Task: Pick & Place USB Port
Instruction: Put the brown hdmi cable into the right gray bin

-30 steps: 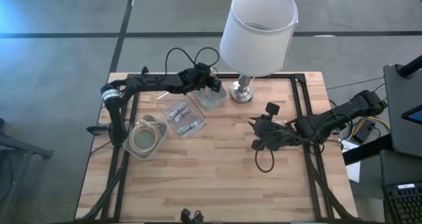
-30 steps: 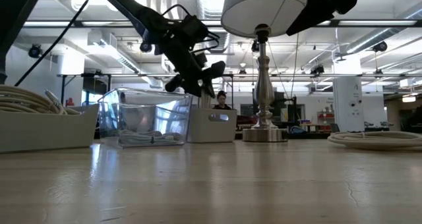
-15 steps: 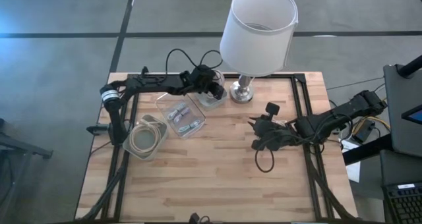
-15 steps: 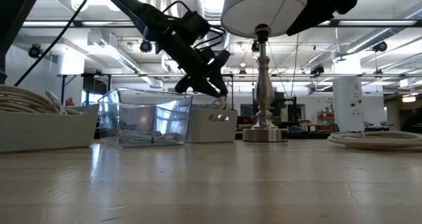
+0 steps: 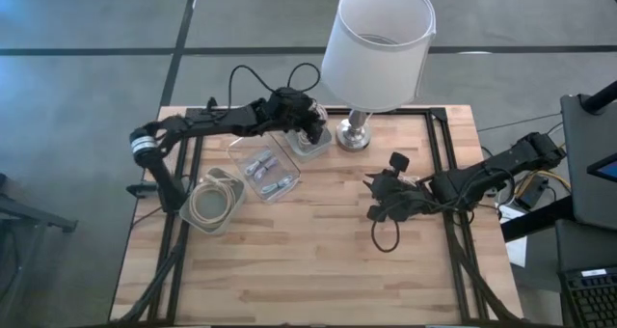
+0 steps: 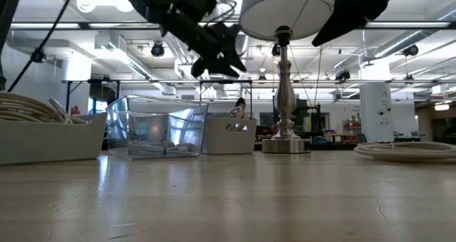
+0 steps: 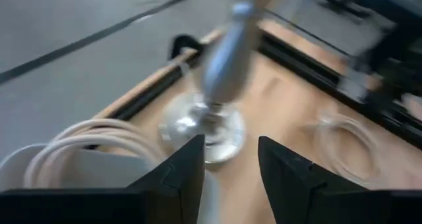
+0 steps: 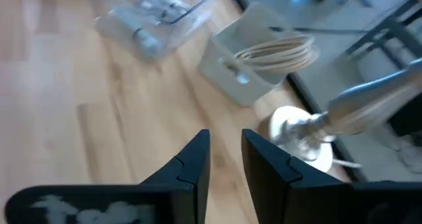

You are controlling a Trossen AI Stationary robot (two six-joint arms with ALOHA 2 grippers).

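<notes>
A clear bin point(image 5: 265, 171) point(image 8: 145, 20) holds several small grey-white USB pieces. Beside it, near the lamp, a small white bin point(image 5: 307, 143) point(image 6: 229, 134) point(image 8: 250, 72) holds coiled white cable. My left gripper point(image 5: 310, 122) point(image 6: 219, 57) point(image 7: 231, 165) hangs open above this small bin with nothing between its fingers. My right gripper point(image 5: 379, 188) point(image 8: 226, 158) is open and holds nothing; it waits right of the table's middle, raised off the table.
The lamp stands on its metal base point(image 5: 354, 133) point(image 7: 204, 128) at the far edge, its white shade point(image 5: 378, 41) over the far middle. A larger white bin of cable point(image 5: 214, 201) sits left. A white cable coil point(image 6: 406, 151) lies on the table's right side.
My left gripper dipped down to the small white bin half a second ago, then rose clear above it. A white cable end now stands above that bin's rim in the low view. My right arm kept still.
</notes>
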